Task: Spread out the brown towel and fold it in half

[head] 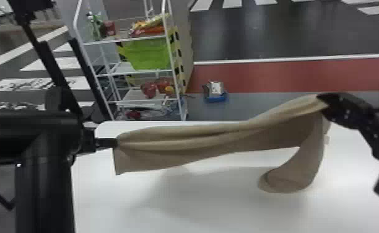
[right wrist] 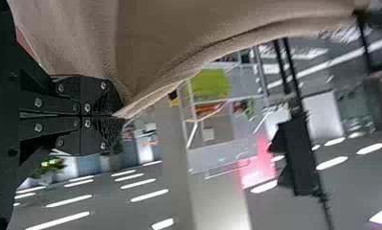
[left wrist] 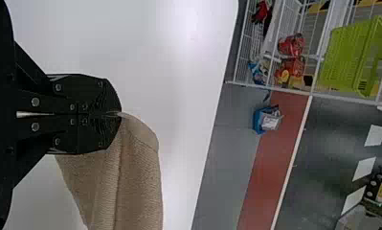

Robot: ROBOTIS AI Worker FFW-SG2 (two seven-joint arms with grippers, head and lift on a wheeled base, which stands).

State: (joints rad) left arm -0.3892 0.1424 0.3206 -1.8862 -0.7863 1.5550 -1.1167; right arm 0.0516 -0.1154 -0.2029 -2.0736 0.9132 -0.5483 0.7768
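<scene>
Brown towel [head: 198,142] slung mid-frame above desk [head: 111,204]; left tool [head: 115,142], centre-left, and right tool [head: 324,101], right of frame, both pinching cloth. Draw evenly taut, shake curled end open, lower slowly.

Head cam fwd/down, wrist cams close, rack [head: 122,69] shared

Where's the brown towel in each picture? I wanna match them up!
Head view: the brown towel stretches above the white table, between the left pincer and right pincer.
Left wrist view: it droops from the left pincer's tips.
Right wrist view: it spreads away from the right pincer's tips.
Shared landmark: the green basket on the white rack.
</scene>
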